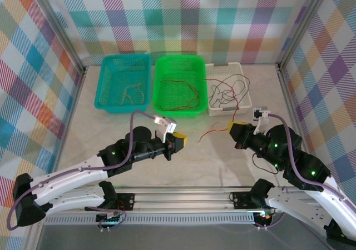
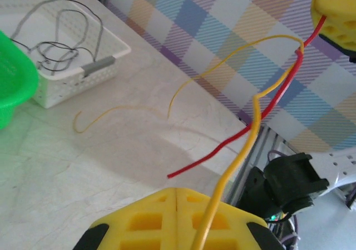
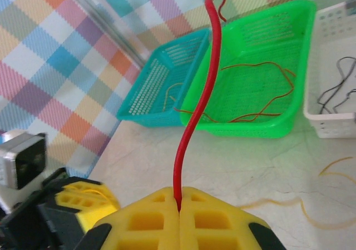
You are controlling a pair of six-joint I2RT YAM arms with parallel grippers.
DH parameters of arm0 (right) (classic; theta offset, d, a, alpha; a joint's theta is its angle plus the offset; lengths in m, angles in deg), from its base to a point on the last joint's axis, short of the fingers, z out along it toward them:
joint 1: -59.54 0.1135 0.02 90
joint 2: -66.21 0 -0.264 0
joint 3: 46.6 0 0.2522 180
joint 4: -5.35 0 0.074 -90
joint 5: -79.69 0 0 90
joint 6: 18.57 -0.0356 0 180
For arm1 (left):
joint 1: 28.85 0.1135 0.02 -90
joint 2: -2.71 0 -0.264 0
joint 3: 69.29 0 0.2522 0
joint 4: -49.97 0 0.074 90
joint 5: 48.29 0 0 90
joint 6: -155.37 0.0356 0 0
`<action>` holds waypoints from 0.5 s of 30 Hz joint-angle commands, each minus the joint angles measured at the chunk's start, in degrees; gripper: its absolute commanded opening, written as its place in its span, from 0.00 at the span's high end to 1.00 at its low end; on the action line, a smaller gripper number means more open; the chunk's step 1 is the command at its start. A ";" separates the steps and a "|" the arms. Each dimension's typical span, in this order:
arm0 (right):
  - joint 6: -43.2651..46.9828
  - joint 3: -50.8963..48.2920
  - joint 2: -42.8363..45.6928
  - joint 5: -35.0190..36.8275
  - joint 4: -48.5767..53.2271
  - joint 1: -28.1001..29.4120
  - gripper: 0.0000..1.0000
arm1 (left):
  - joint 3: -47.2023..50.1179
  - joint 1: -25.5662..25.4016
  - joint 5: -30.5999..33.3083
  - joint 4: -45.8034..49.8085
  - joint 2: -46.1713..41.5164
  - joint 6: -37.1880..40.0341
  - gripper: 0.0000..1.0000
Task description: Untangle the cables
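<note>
So the left gripper is clamped on the yellow wire and the right gripper pinches the red wire. They cross between the grippers, probably held that way to pull them apart.

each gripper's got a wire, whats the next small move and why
Probably ease the left gripper slowly away from the right gripper. The left is shut on the yellow cable, the right on the red cable, and the two wires twist together close to the right gripper, so a gentle pull may slide the yellow one free.
</note>
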 commanded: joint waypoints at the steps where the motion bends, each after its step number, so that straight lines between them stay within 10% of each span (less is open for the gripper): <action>1: -1.36 -0.92 0.52 6.68 2.96 -0.13 1.00 | -3.40 0.43 8.86 8.05 -5.69 -0.69 1.00; 15: -2.17 -5.66 -3.04 16.52 9.83 -0.38 1.00 | -34.48 5.84 31.08 27.12 -11.84 14.48 1.00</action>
